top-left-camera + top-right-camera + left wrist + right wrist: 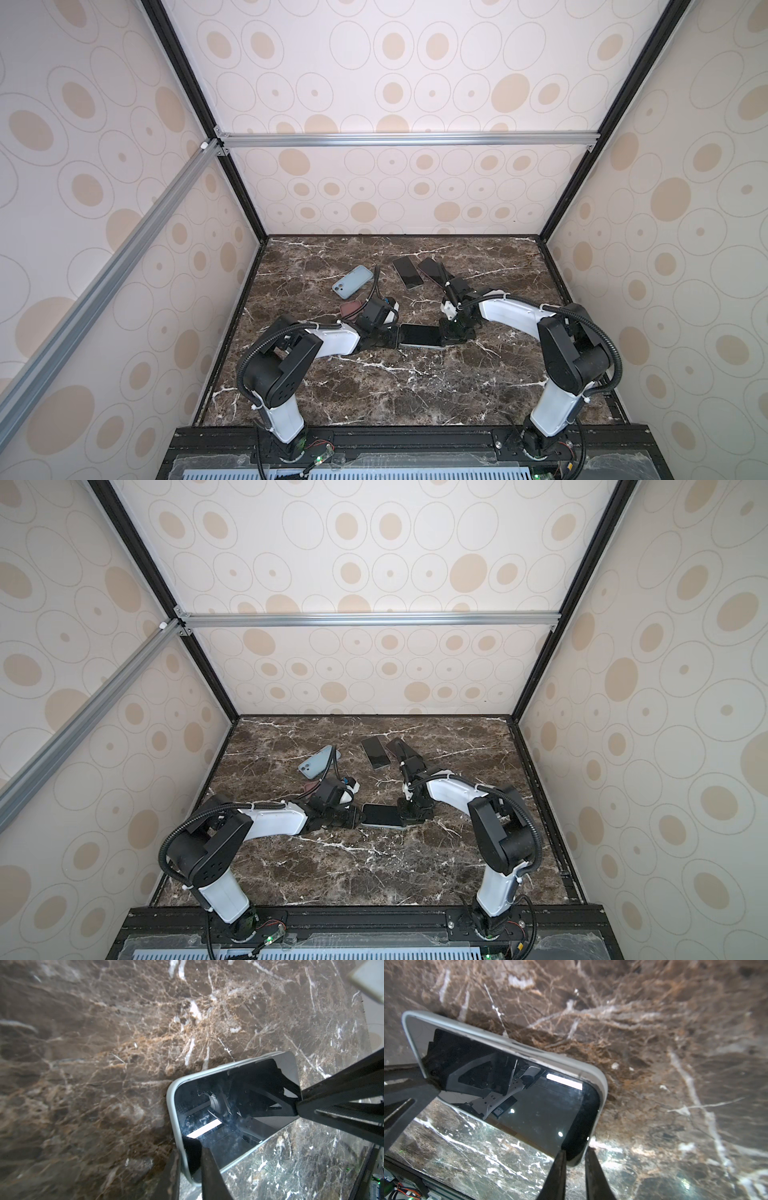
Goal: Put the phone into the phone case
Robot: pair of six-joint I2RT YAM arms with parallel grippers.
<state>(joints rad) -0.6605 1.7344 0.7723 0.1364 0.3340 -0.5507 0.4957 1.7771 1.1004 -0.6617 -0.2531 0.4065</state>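
The phone [419,336], a flat rounded rectangle with a glossy black screen, is just below the centre of both top views. It sits between the two arms over the brown, white-veined marble tabletop [374,395]. In the wrist views a pale, matte case [170,1105] rims its edges. The left jaws are closed on a corner at one short end, and the right jaws on the opposite end. Each pair pinches screen and rim. Left of centre lies a smooth light blue cover [351,281], and a dark phone [408,272] lies above centre.
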